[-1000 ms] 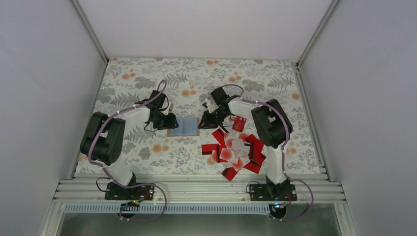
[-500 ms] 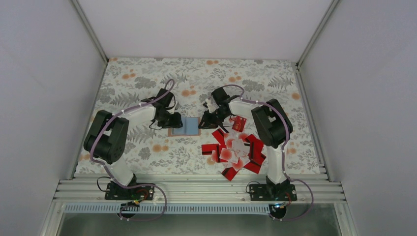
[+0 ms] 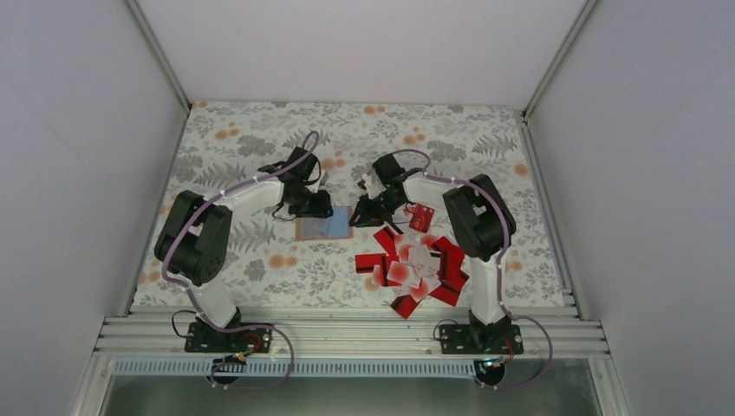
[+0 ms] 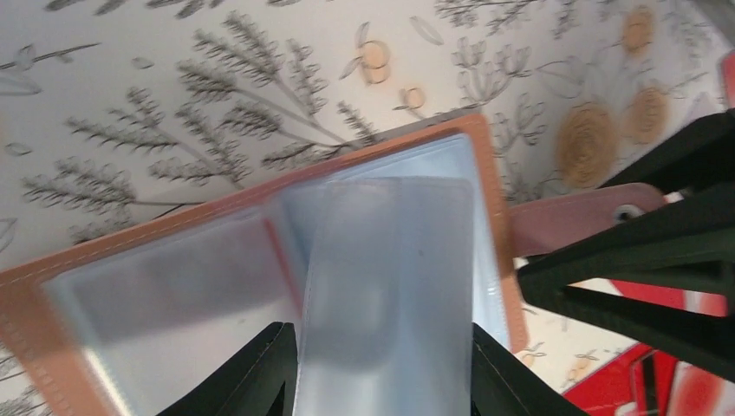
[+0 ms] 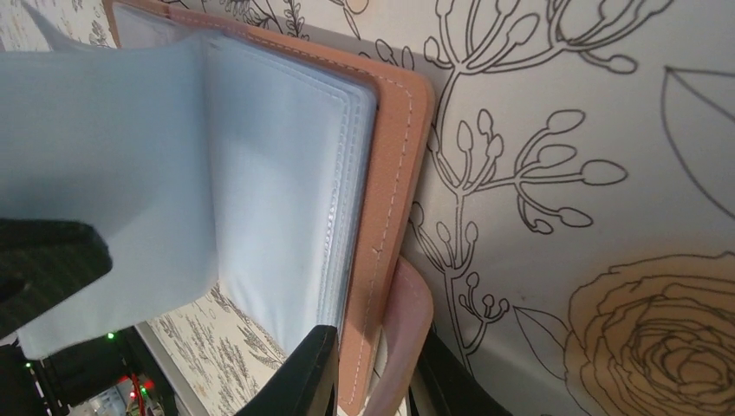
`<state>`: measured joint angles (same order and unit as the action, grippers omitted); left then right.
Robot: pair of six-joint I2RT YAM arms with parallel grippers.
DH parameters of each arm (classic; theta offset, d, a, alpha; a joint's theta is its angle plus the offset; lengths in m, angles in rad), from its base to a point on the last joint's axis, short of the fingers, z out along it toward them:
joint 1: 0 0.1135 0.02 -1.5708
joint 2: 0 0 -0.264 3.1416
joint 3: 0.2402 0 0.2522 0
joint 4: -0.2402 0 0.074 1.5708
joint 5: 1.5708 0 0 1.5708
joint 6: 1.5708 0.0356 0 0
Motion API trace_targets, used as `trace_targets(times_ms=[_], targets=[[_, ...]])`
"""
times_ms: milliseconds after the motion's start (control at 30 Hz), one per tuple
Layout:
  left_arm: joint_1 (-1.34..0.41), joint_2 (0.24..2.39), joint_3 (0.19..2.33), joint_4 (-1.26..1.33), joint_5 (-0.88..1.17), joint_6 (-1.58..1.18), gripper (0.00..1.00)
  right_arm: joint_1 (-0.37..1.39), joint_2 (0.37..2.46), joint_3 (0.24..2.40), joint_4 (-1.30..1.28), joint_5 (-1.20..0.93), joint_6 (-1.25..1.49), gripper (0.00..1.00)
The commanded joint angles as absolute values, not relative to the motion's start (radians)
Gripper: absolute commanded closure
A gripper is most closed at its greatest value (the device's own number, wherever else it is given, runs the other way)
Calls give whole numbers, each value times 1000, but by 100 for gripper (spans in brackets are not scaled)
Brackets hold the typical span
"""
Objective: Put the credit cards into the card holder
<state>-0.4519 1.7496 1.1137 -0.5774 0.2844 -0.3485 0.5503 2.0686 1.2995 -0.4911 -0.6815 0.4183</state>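
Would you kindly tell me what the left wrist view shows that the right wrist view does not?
Only the left wrist view shows the snap on the strap and red cards at the lower right. Only the right wrist view shows the stacked sleeve edges and the strap and cover edge between the right fingers. Both show the holder lying open on the floral cloth, with one clear sleeve raised.
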Motion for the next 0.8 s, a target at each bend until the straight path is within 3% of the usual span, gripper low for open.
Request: trace_targets(times_ms=[0,300,767], targets=[[-466,1782,1148,-542,378,-354,54,544,2094,1279,-486,-619,422,79],[-482,1822,1135,-397,623,-383,54,503,2020,1277,-513,-597,425,78],[-482,1810,1155,-371,628,-362,54,423,1718,1189,-690,-433,329,71]])
